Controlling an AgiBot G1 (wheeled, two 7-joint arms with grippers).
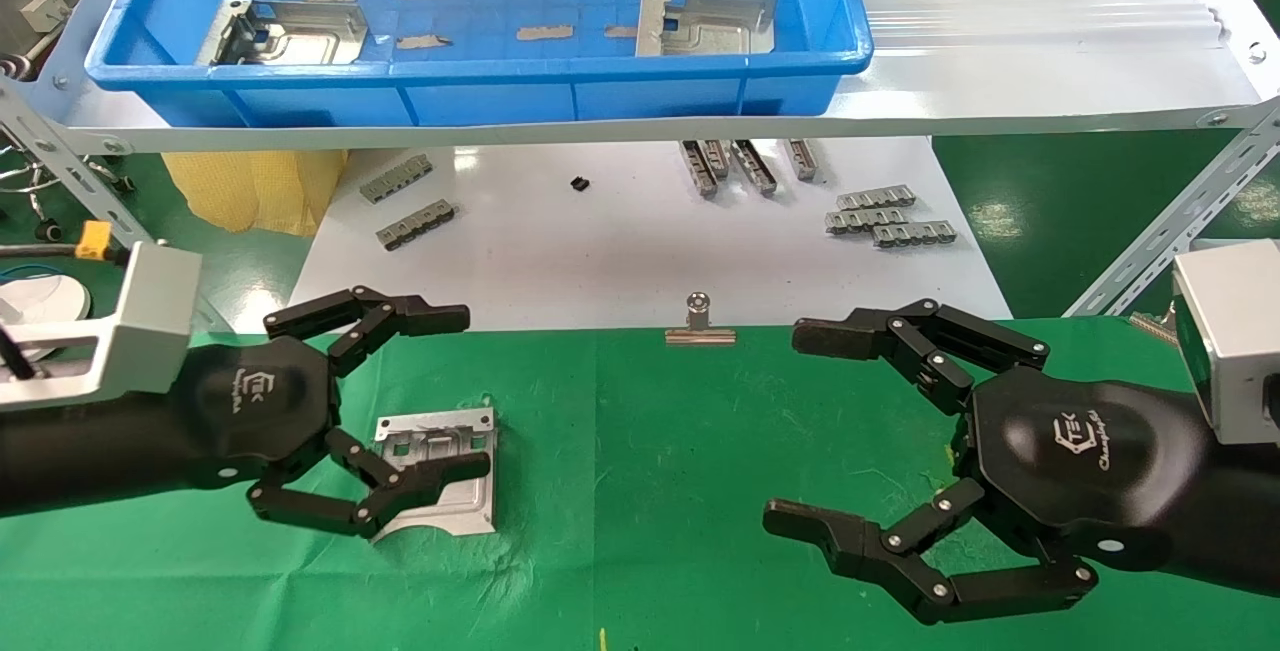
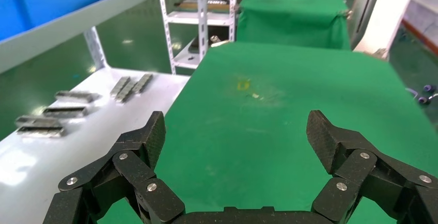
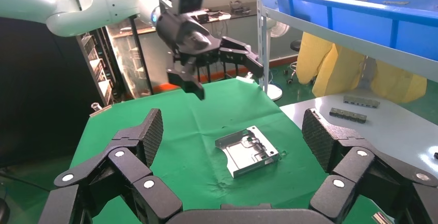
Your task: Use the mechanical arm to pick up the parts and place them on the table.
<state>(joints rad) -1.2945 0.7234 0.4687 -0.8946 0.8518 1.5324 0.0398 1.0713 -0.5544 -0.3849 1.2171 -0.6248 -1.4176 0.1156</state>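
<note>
One silvery part lies flat on the green table cloth; it also shows in the right wrist view. My left gripper is open and empty, and its lower fingers overlap the part in the head view. In the right wrist view the left gripper is held up above the cloth, clear of the part. My right gripper is open and empty over the cloth to the right, facing the part. Two more parts lie in the blue tray.
The tray stands on a raised white shelf behind the table. Below it a glossy white board carries grey notched strips. A silver binder clip sits at the cloth's far edge. A faint yellow mark shows on the cloth.
</note>
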